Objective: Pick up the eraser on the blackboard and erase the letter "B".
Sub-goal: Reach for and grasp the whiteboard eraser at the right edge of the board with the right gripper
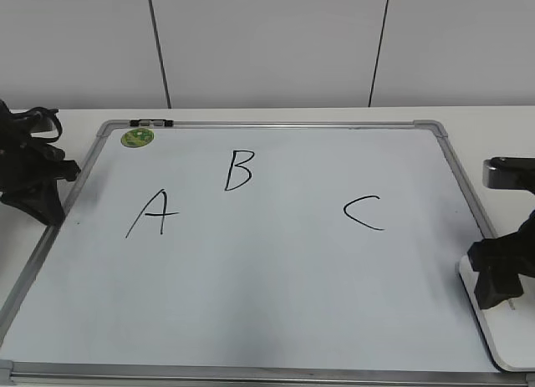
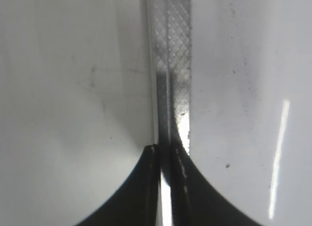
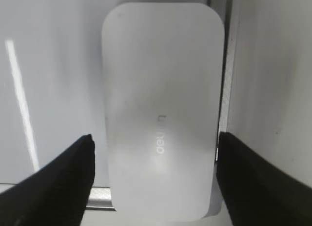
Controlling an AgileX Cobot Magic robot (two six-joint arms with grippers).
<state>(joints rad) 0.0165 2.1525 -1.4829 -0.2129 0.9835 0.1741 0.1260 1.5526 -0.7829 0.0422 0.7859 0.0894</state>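
Observation:
The blackboard point(image 1: 276, 278) is a white dry-erase board with a grey frame, flat on the table. The black letter "B" point(image 1: 237, 170) is at its upper middle. The white eraser point(image 1: 512, 333) lies at the board's right lower corner; in the right wrist view the eraser point(image 3: 163, 109) lies between the fingers. My right gripper point(image 3: 155, 157) is open, its fingers on either side of the eraser with small gaps; in the exterior view this gripper point(image 1: 501, 278) hangs over the eraser. My left gripper point(image 2: 168, 153) is shut and empty over the board's left frame point(image 2: 173, 65), shown in the exterior view point(image 1: 38, 186) too.
A black "A" point(image 1: 153, 213) and a black "C" point(image 1: 364, 211) flank the B. A round green sticker point(image 1: 137, 137) and a small dark clip point(image 1: 150, 122) sit at the board's top left corner. A white wall stands behind the table.

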